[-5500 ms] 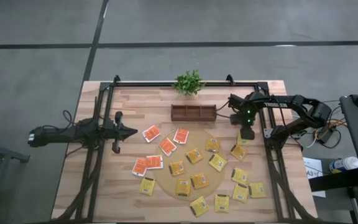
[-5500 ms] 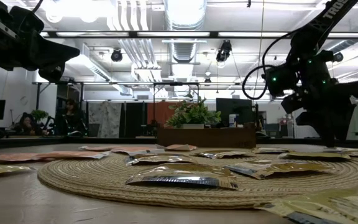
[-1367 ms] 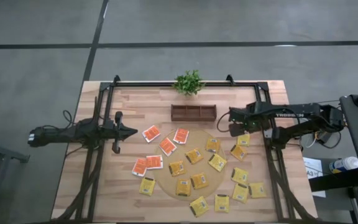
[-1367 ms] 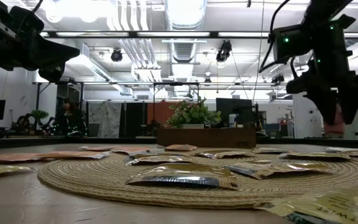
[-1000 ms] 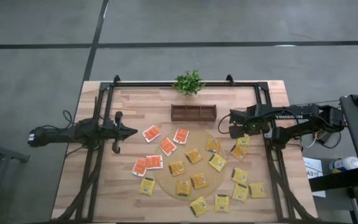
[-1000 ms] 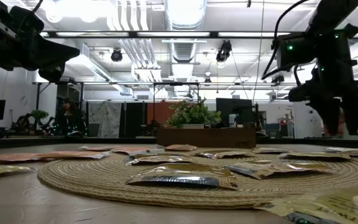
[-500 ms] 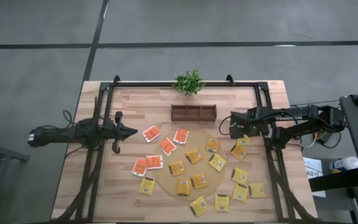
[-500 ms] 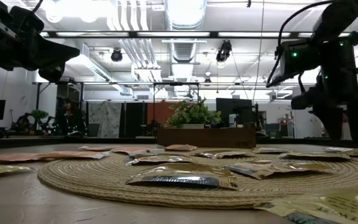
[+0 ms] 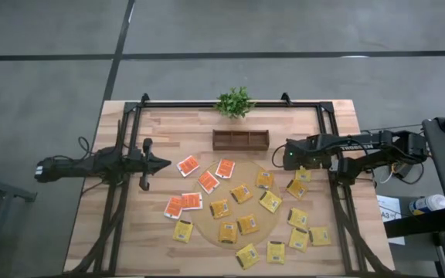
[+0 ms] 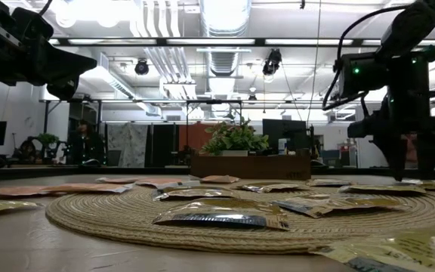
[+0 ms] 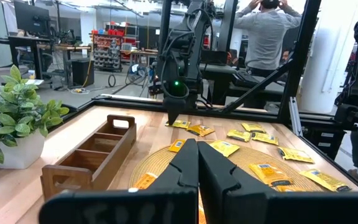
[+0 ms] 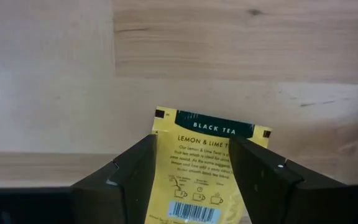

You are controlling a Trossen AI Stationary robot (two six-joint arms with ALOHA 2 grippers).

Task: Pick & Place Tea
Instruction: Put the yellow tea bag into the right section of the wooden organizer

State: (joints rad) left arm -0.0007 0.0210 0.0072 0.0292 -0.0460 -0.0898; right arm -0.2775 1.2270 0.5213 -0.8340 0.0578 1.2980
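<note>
- The right gripper sits right of centre in the high view, just off the right end of the wooden tray. In its wrist view its fingers are part open around a yellow tea packet, not yet gripping it, with bare bench planks behind it.
- So I'd say the step is picking that packet up, carrying it over to the tray and dropping it into a compartment.
- The grip will be on the edges of a floppy flat packet, so I'd move slowly and keep the wrist steady. A jerk could let it twist or slip out.
- The tray's slots look narrow, so line the packet up with a slot before lowering. Flat-on, it could bridge the dividers and just sit on top.
- I'd only release once the packet's lower edge is inside the walls, then lift straight up so the fingers don't nudge the tray.
- I can't tell which compartment is meant, or if any holds tea yet.
- The rest of the tea is lower in the high view, yellow packets on and around the round mat and orange-red packets to its left.
- The left gripper waits at centre-left, fingers clenched on nothing, well clear of the path.
</note>
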